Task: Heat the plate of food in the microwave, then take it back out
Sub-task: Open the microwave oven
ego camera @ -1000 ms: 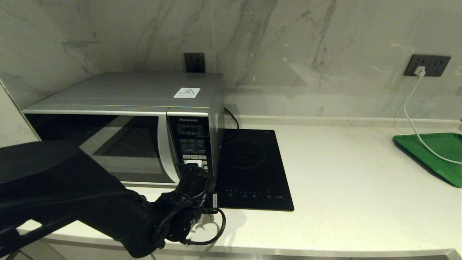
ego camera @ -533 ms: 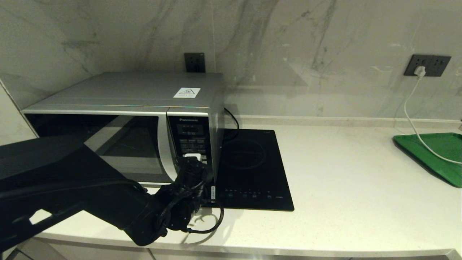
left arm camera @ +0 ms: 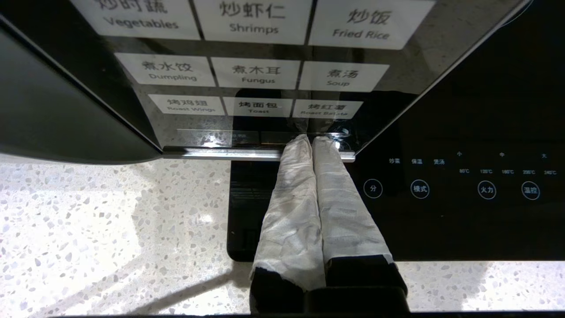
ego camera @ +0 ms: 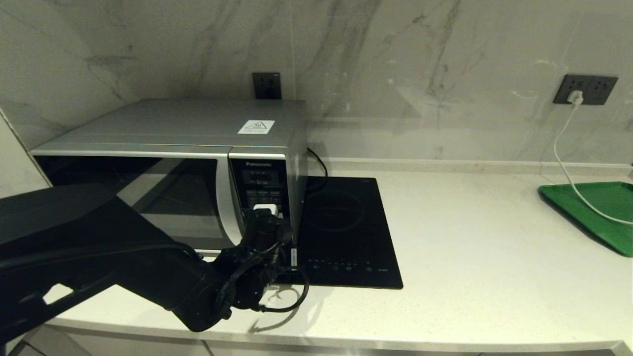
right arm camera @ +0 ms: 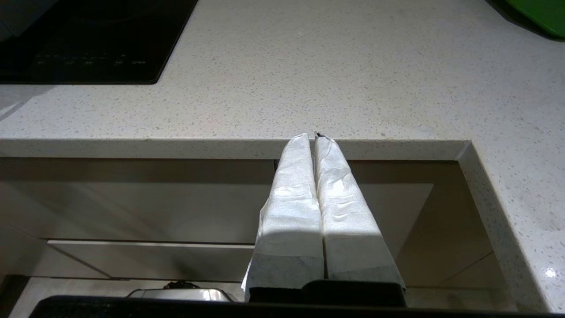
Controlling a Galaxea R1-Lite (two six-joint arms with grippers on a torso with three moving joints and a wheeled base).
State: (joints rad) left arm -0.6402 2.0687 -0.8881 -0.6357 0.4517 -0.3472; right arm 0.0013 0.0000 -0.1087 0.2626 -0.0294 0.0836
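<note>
The left arm reaches forward over the worktop's front edge, its left gripper (ego camera: 265, 213) raised with both taped fingers (left arm camera: 304, 185) pressed together. The right gripper (right arm camera: 314, 137) hangs below that edge, fingers together.

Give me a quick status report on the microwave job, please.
Left gripper shut, tips at the microwave keypad's bottom edge. Right gripper shut, parked below the counter edge. Door closed; plate unseen.

silver microwave (ego camera: 168, 148), door shut, on counter
</note>
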